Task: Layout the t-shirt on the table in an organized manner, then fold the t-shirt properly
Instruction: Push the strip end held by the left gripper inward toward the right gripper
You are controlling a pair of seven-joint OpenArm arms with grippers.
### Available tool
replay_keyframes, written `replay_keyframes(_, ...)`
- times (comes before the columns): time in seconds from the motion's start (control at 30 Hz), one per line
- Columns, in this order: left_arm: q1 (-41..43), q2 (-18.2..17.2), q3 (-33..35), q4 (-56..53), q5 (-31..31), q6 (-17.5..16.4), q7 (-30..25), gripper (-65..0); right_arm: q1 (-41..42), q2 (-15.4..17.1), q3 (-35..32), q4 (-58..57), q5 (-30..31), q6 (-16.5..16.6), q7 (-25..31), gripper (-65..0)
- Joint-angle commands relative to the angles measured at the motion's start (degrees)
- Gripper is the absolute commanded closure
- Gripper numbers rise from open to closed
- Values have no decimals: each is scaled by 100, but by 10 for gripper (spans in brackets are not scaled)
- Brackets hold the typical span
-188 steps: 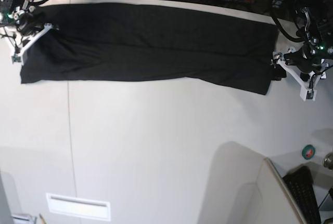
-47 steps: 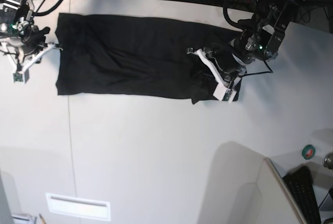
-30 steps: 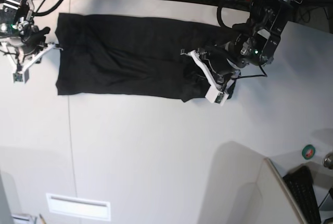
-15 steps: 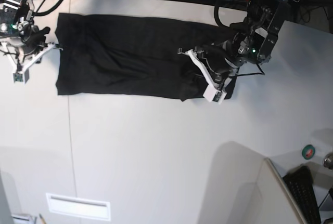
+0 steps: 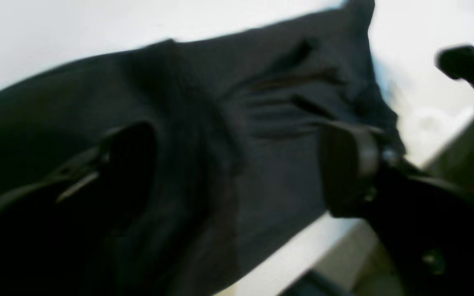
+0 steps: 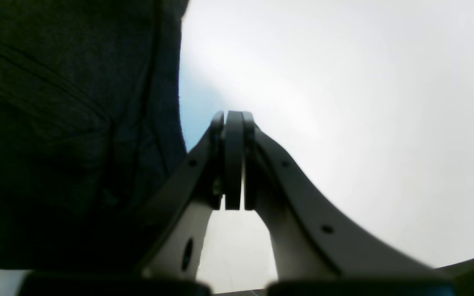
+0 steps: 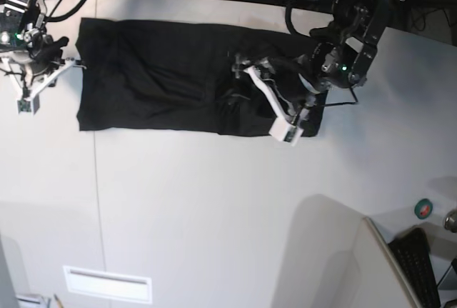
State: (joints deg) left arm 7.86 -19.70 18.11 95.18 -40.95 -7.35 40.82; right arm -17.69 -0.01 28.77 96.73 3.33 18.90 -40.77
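Note:
The black t-shirt (image 7: pixel 157 72) lies as a long folded strip across the far part of the white table (image 7: pixel 214 201). Its right end is doubled over and bunched. My left gripper (image 7: pixel 243 72) hangs over that bunched part. In the blurred left wrist view its fingers (image 5: pixel 344 164) stand wide apart with the black cloth (image 5: pixel 220 102) between and under them. My right gripper (image 7: pixel 75 63) is at the shirt's left edge. In the right wrist view it (image 6: pixel 233 164) is shut and empty over bare table (image 6: pixel 344 82), with the shirt (image 6: pixel 76 102) just to its left. No print or tag shows.
A thin dark seam (image 7: pixel 96 179) runs down the table's left part. A white rectangle (image 7: pixel 107 283) lies near the front left. A grey partition (image 7: pixel 335 251), a keyboard (image 7: pixel 418 265) and a small green-red disc (image 7: pixel 423 209) are at the front right. Cables crowd the back edge.
My left gripper has moved steadily leftward over the shirt, bringing the shirt's right end with it, so the strip is shorter. The right gripper has stayed at the left edge.

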Motion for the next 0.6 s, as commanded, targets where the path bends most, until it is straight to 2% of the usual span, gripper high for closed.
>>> replay_keyframes(0.0, 45, -30, -92, 43, -15, -25, -60, -443, 15, 41, 19, 81, 23, 5, 73, 0)
replay_keyframes(0.03, 107, -56, -171, 25, -15, -25, -60, -351, 15, 41, 19, 81, 23, 5, 73, 0)
replay_keyframes(0.13, 194, -109, -259, -10, -15, -16, -69, -2, 15, 41, 19, 81, 23, 5, 73, 0)
replay_keyframes(0.33, 115, -65, -206, -933, -6, -16, -69, 0, 24, 41, 19, 81, 23, 5, 73, 0)
replay_keyframes(0.47, 194, -56, -162, -827, -15, -16, -69, 0, 24, 41, 19, 81, 23, 5, 73, 0)
replay_keyframes(0.57, 177, -100, 391, -546, -33, -16, -69, 0, 24, 41, 19, 81, 23, 5, 73, 0)
